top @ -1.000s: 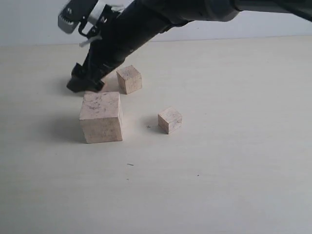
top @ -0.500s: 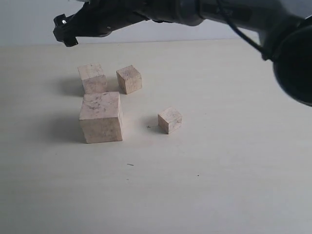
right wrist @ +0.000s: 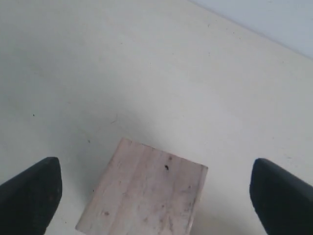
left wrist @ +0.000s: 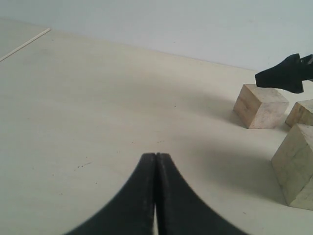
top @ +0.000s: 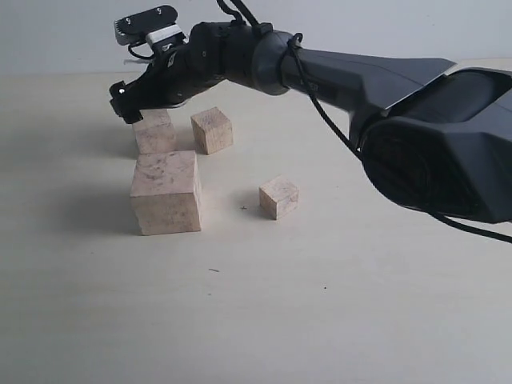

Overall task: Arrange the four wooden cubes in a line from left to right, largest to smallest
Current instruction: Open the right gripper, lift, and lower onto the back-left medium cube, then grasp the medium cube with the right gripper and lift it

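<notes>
Right wrist view: right gripper (right wrist: 155, 193) jaws spread, second-largest cube (right wrist: 146, 188) between them; left gripper (left wrist: 155, 156) clenched; row unformed.

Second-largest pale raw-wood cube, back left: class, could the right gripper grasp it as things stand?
Probably yes. The right gripper hangs open just above the second-largest cube, nothing between them; the smaller wooden cube beside it stands apart.

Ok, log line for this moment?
right gripper: open, over second-largest cube | left gripper: shut, empty | row: not formed
</notes>
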Available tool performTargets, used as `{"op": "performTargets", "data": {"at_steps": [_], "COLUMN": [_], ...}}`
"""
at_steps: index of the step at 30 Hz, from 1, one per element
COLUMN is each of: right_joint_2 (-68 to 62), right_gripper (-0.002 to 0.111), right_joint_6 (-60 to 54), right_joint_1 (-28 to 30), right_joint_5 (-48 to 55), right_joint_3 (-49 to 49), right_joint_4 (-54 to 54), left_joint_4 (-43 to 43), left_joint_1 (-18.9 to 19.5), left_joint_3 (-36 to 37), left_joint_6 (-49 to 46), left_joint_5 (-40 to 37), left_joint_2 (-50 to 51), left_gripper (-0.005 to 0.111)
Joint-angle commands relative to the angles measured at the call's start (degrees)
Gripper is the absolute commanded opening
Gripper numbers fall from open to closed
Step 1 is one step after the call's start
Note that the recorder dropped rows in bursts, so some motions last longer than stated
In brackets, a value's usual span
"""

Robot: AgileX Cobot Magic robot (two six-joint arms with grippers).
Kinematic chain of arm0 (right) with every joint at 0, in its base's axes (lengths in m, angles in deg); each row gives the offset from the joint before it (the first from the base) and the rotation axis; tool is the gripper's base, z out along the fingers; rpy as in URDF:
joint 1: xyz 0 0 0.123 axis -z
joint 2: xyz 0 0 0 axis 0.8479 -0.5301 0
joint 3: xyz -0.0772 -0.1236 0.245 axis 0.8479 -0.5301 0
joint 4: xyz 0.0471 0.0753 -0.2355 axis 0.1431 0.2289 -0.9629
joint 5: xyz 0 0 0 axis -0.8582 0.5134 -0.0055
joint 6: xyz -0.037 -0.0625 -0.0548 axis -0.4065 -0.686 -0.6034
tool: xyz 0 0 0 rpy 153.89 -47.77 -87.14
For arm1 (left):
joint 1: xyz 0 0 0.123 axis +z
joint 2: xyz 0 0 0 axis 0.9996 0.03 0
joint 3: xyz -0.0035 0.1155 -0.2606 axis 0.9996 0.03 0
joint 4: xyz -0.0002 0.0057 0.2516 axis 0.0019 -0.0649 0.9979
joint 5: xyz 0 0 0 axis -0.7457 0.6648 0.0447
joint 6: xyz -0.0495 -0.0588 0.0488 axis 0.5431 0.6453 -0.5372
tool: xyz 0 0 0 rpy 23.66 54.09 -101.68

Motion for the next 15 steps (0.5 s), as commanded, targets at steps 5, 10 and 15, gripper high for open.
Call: {"op": "performTargets", "data": {"at_steps": [5,10,15], "right_joint_2": [-2.34,-2.34,-2.34], "right_gripper": [0.097,0.090,0.066], "right_joint_6": [2.50,2.62,5.49], "right_joint_1": [-0.18,-0.18,-0.18], "right_joint_5": [-0.67,-0.36,0.44], "right_joint_3": [0.41,0.41,0.41], "right_joint_4": [-0.37,-0.48,-0.48], "left_joint_4": [-0.58,-0.58,-0.58], "left_joint_1": [-0.10,-0.10,-0.10], "left_joint_3": [0.14,0.14,0.14], "left_joint_6": [-0.01,-0.01,-0.01], "left_joint_5": [0.25,0.25,0.25], "left_joint_2": [-0.35,-0.35,-0.35], "left_gripper": [0.000,0.000,0.000]}}
